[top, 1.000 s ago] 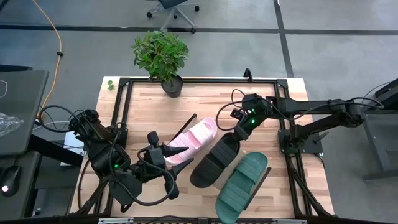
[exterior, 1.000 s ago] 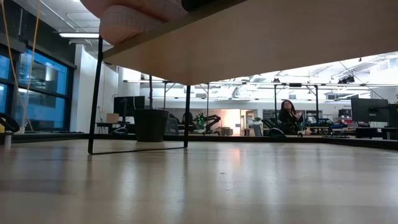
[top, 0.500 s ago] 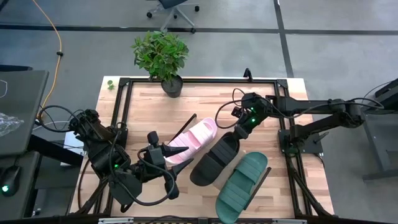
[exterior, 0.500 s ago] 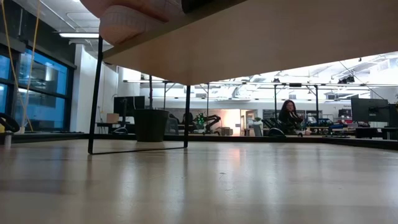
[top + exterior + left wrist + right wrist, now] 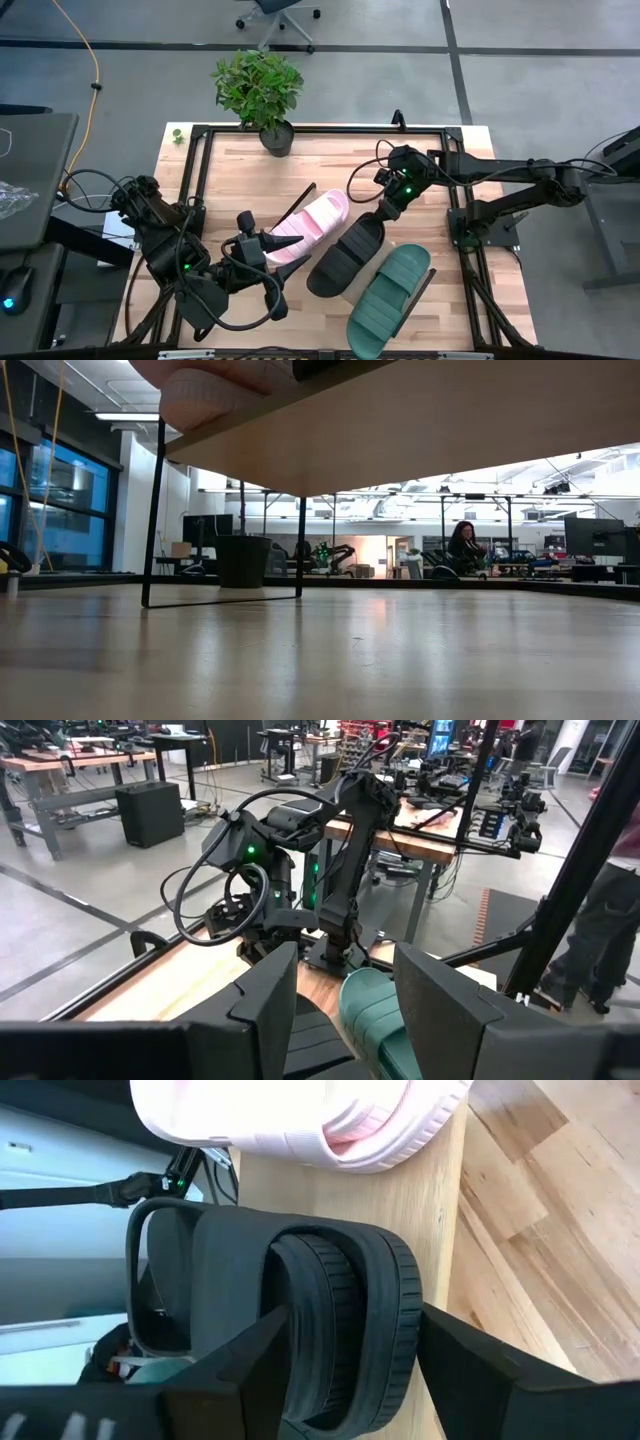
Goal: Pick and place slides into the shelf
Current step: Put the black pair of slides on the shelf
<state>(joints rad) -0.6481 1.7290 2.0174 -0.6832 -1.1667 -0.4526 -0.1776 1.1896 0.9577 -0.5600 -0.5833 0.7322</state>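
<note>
The black slide [image 5: 345, 258], ribbed and rubbery, lies beside the pink slide [image 5: 310, 226] and green slide [image 5: 388, 297]; the right end effector [image 5: 384, 209] stands apart at its heel; the left end effector [image 5: 268, 246] apart too.

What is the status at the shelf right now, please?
Right gripper open over black slide's end. Left gripper open by pink slide. All three on shelf, teal included.

- Far side of the table [image 5: 330, 165], beyond the shelf [image 5: 300, 208]: bare wood, open for passing, apart from a potted plant [image 5: 262, 92] at the far rim.
- On the shelf: pink slide [image 5: 310, 226], black slide [image 5: 345, 256] and teal slide [image 5: 390, 291] side by side, filling most of the plank.
- Right gripper [image 5: 384, 208] just above the black slide's far end, jaws spread wide.
- Left gripper [image 5: 262, 243] beside the shelf's near-left end, crowding that approach.
- Underneath the shelf: open gap, thin black frame legs [image 5: 155, 510] only.
</note>
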